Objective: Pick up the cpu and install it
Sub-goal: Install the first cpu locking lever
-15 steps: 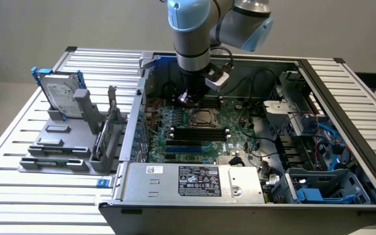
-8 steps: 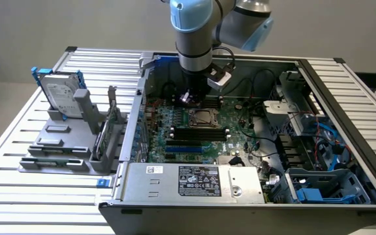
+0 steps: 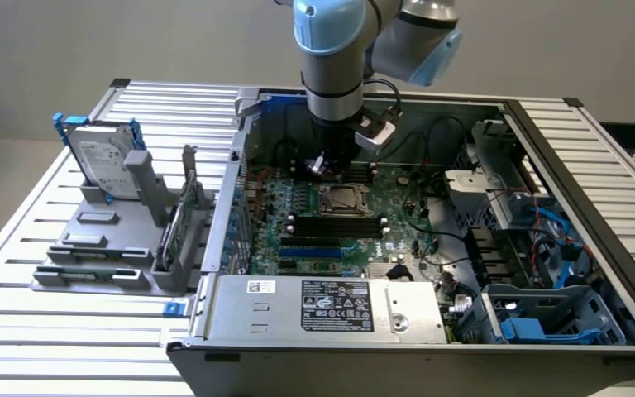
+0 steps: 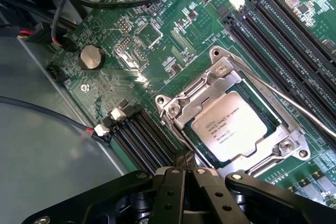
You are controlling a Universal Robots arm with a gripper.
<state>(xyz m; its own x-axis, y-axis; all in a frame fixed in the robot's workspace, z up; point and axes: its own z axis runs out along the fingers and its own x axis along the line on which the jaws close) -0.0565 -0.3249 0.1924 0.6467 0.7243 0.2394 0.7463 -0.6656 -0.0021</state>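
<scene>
The cpu [image 4: 228,125], a small silver square with printed text, lies flat in the motherboard socket, and the metal socket frame [image 4: 181,109] surrounds it. In the exterior view the cpu [image 3: 346,198] sits at the middle of the green board inside the open computer case. My gripper [image 4: 185,162] is shut, its two black fingers pressed together with nothing between them. It hangs just off the socket's corner, apart from the chip. In the exterior view the gripper [image 3: 320,168] is low over the board, a little beyond the socket.
A thin socket lever [image 4: 294,103] runs past the frame. Black memory slots [image 3: 334,225] lie near the socket, and a coin battery [image 4: 90,56] and cables sit around it. The power supply [image 3: 329,306] fills the case front. A hard drive [image 3: 106,157] stands on a grey fixture [image 3: 92,273] at the exterior view's left.
</scene>
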